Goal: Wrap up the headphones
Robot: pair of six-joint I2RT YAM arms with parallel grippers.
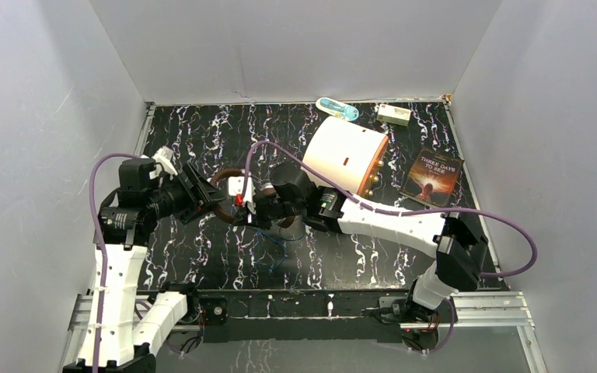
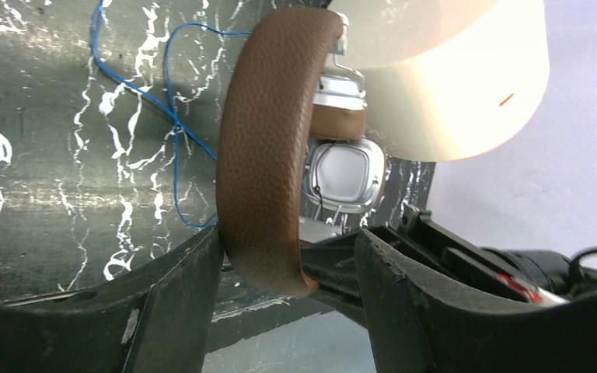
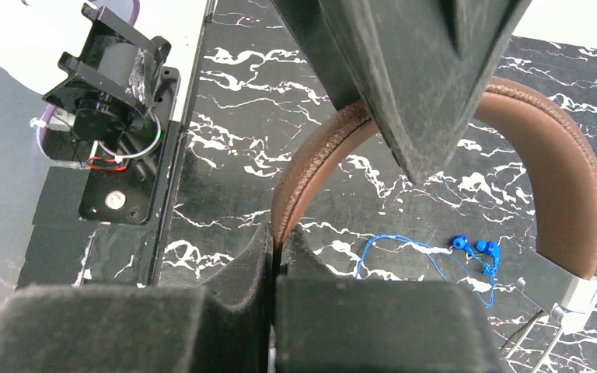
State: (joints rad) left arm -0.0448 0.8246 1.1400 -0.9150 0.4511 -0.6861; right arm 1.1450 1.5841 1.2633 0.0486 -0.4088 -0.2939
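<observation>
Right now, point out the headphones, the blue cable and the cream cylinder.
headphones [image 2: 268, 148]: left wrist view, middle of the brown headband.
blue cable [image 2: 177, 127]: left wrist view, where its strands cross.
cream cylinder [image 1: 346, 155]: top external view, its curved side.

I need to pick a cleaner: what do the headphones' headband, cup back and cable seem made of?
Headband: brown leather or imitation, matte; pebbled grain shows. Cup back: likely metal, satin silver with soft sheen. Cable: thin, blue, probably plastic-coated; too fine to confirm.

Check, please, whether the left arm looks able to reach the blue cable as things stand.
Probably not directly: the headphones' headband stands between the left pincer's open fingers, with the blue cable lying beyond it.
</observation>
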